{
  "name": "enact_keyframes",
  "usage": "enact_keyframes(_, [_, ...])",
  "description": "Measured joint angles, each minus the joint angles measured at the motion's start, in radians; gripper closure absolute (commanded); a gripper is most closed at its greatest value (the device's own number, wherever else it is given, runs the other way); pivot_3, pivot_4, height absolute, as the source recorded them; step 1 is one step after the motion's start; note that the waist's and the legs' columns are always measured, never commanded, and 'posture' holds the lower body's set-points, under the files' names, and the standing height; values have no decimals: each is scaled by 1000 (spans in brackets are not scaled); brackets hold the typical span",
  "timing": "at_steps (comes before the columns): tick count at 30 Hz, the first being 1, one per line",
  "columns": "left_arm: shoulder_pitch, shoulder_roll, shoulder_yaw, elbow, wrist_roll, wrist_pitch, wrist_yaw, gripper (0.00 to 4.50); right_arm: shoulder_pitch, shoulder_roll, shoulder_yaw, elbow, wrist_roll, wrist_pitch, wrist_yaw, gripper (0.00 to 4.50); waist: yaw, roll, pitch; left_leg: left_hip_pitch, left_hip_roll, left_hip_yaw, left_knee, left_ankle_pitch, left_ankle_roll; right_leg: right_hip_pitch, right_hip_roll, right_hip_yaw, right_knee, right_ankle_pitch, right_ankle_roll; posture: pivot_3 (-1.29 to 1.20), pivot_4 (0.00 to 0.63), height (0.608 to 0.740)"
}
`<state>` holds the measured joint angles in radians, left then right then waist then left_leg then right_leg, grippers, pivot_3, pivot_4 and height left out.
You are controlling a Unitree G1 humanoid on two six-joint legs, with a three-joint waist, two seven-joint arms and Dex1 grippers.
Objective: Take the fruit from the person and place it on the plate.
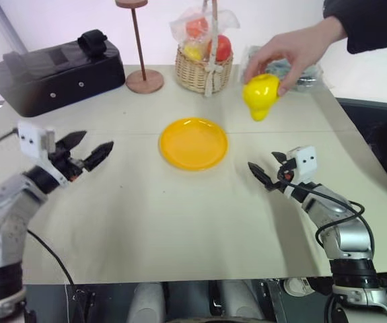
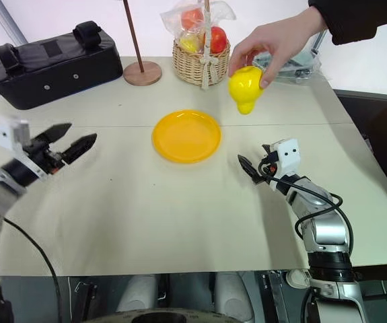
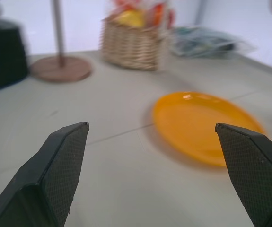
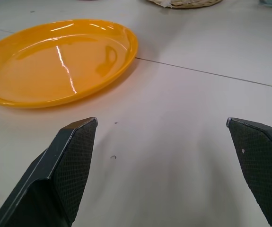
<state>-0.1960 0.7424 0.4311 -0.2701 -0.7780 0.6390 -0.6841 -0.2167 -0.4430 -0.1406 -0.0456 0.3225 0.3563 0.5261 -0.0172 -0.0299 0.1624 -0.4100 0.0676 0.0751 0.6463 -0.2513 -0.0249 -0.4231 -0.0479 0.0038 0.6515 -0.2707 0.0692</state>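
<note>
Bright, even light; plate [image 4: 55, 61] glares, left wrist view seemingly motion-blurred.

A pale beige bench [image 1: 146, 222] with a thin seam across its middle stands before a white wall [image 1: 58, 20]; dark floor shows beside it.

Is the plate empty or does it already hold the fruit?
Empty: the plate lies bare, and the fruit is in the person's hand.
</note>
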Motion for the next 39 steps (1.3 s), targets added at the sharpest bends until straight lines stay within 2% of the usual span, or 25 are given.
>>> enact_keyframes(8, [-7, 154, -38, -25, -148, 154, -246, 23, 12, -18, -4, -17, -1, 26, -5, 0, 2, 2, 1, 0, 0, 0, 0, 0, 0, -1, 0, 0, 0, 0, -1, 0, 150, 740])
enact_keyframes(11, [-40, 149, -65, -17, -150, 163, -259, 23, -6, -38, -42, -78, 56, 121, -16, 0, 5, 3, 2, 0, 0, 0, 0, 0, 0, 0, 0, 1, 0, -1, -1, 0, 150, 740])
enact_keyframes(15, [-82, 114, -83, 15, -126, 148, -244, 23, -103, -43, -140, -160, 198, 272, -53, 0, 2, 3, 2, 0, 0, 0, 0, 0, 0, -1, 1, 1, 0, 0, 0, 0, 150, 740])
enact_keyframes(22, [-83, 76, -103, 38, -82, 117, -227, 23, -208, -12, -153, -213, 330, 426, -135, 0, 3, 3, 2, 0, 0, 1, -1, 0, 0, -1, 1, 1, 0, 0, 0, 0, 150, 740])
enact_keyframes(29, [-55, 38, -98, 34, -72, 103, -191, 23, -283, -12, -155, -217, 386, 467, -162, 0, 3, 3, 2, 0, 0, 1, 0, 0, 0, -1, 1, 2, 0, 0, 0, 0, 150, 740])
enact_keyframes(39, [-11, 27, -75, 9, -77, 98, -141, 23, -304, -13, -131, -195, 392, 476, -154, 0, 3, 3, 2, 0, 0, 1, 0, 0, 0, -1, 1, 2, 0, 0, 0, 0, 150, 740])
